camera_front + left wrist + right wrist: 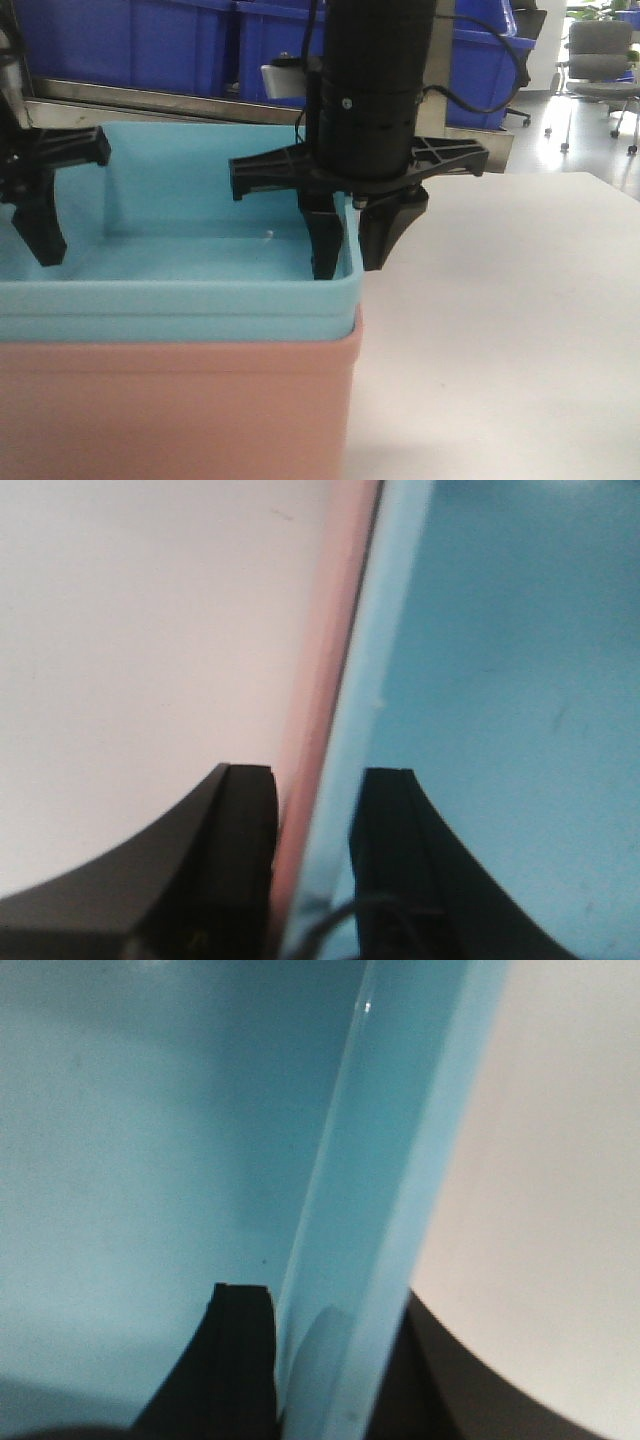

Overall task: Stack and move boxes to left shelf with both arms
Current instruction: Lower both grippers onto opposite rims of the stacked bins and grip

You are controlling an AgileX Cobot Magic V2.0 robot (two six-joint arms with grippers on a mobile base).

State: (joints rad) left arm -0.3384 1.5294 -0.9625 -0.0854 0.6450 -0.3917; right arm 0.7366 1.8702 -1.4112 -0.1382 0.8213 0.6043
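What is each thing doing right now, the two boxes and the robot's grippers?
Light blue box, open on top, nested inside the pink one.
Pink box, underneath, holding the blue one.
Left gripper, straddling the boxes' left wall; how tight, cannot tell.
Right gripper, straddling the right wall; how tight, cannot tell.

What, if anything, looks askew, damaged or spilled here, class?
Nothing stands out: the light blue box sits level inside the pink box, with the left hand and right hand each straddling a side wall.

The blue bin (180,300) and pink bin (170,410) are smooth, faintly glossy plastic; the white surface (500,330) looks matt.
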